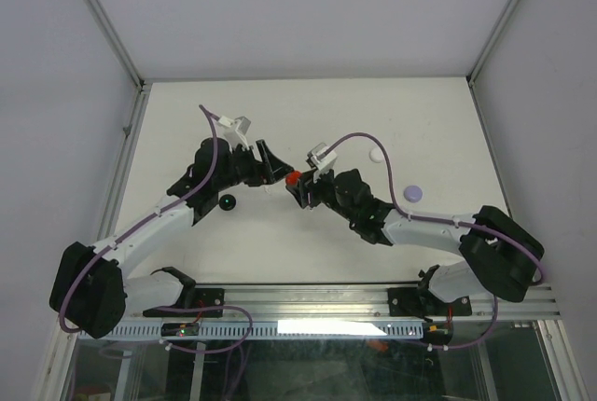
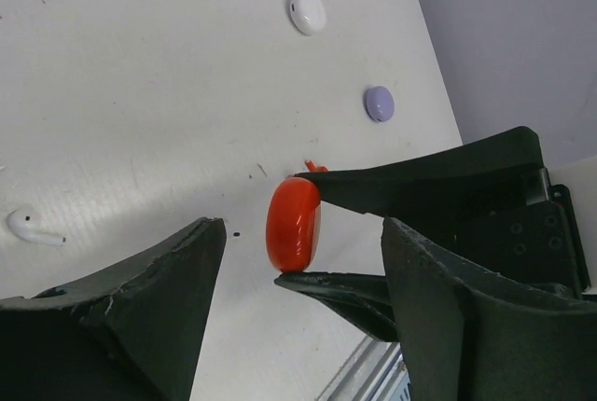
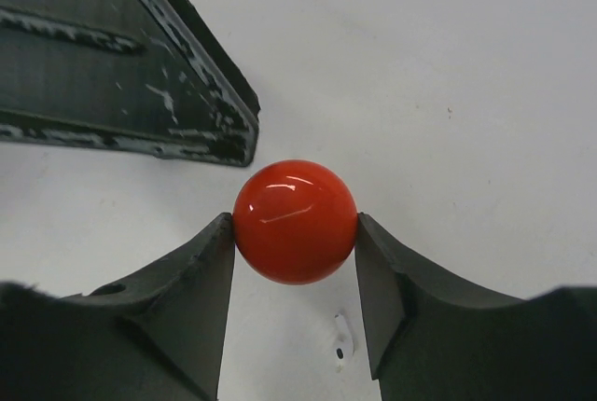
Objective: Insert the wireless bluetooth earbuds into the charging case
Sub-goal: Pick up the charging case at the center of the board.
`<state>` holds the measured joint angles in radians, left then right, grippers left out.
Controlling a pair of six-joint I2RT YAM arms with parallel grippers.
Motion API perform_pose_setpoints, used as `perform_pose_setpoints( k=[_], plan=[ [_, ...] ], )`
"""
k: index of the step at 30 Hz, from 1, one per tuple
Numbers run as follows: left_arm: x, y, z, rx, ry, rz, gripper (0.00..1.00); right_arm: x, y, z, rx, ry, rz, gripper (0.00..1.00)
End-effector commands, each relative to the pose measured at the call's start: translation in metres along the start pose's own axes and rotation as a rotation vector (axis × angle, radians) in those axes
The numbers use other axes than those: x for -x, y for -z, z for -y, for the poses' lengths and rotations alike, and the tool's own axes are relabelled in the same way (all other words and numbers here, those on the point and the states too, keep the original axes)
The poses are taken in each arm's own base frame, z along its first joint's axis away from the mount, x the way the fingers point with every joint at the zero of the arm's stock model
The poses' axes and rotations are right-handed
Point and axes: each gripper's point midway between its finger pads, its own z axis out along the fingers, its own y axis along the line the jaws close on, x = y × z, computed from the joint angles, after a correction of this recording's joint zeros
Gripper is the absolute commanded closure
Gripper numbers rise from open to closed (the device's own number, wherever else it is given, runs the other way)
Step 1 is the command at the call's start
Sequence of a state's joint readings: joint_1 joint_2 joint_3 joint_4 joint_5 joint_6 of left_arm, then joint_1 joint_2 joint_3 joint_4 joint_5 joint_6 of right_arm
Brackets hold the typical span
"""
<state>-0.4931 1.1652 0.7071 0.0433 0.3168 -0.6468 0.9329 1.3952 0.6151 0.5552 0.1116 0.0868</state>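
My right gripper [image 3: 295, 226] is shut on a round red charging case [image 3: 295, 222], pinching it by its edges well above the table; it also shows in the top view [image 1: 292, 178]. The case looks closed. My left gripper [image 2: 303, 228] is open and empty, its fingers [image 2: 140, 308] on either side of the red case [image 2: 294, 224] without touching it. A white earbud [image 2: 33, 227] lies on the table to the left; in the right wrist view a white earbud [image 3: 342, 336] lies under the case. A small red piece [image 2: 315, 167] peeks out behind the right gripper's finger.
A white round case [image 1: 376, 154] and a lavender round case [image 1: 414, 193] lie to the right of the grippers. A black round case [image 1: 228, 201] lies by the left arm. Both grippers [image 1: 284, 175] meet near the table's middle.
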Motion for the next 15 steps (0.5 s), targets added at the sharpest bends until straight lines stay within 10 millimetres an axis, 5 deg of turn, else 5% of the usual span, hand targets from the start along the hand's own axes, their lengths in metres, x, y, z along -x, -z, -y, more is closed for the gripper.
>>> perform_pose_setpoints(
  k=[1, 15],
  plan=[
    [0.006, -0.003, 0.02, -0.083, 0.009, 0.043, 0.31, 0.054, 0.006, -0.009, 0.012, -0.002, 0.197, 0.6],
    [-0.013, -0.005, 0.027, -0.143, 0.012, 0.009, 0.44, 0.067, 0.011, -0.011, 0.005, -0.029, 0.255, 0.59]
  ],
)
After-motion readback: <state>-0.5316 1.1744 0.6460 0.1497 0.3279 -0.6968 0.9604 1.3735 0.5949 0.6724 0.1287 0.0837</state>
